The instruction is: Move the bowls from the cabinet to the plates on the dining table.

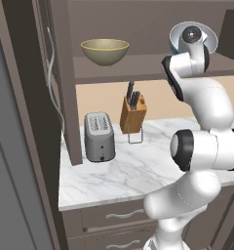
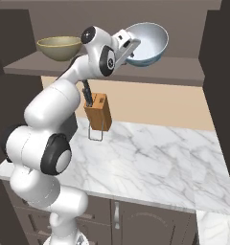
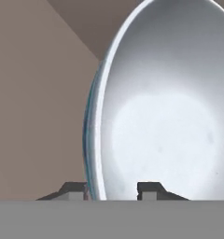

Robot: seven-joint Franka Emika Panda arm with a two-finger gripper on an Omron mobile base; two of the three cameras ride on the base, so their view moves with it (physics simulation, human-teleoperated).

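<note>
The white bowl with a blue outside (image 2: 148, 40) sits tipped on the right of the open cabinet's shelf (image 2: 179, 72), its hollow turned towards me. My gripper (image 2: 132, 50) reaches it from the left and is open around its near rim. In the hand view the rim (image 3: 94, 140) runs down between the two fingertips of the gripper (image 3: 111, 189), one outside the wall and one inside. From the left base view the hand covers most of this bowl (image 1: 212, 43). The olive-tan bowl (image 1: 105, 51) (image 2: 59, 48) stands upright at the shelf's left end. The plates and the dining table are out of view.
Below the shelf, a marble counter (image 1: 128, 176) (image 2: 150, 158) carries a silver toaster (image 1: 99, 136) and a wooden knife block (image 1: 133, 114) (image 2: 98, 112). The open cabinet door (image 1: 65, 97) with its long silver handle stands at the left. Drawers with wavy pulls (image 1: 124, 214) sit under the counter.
</note>
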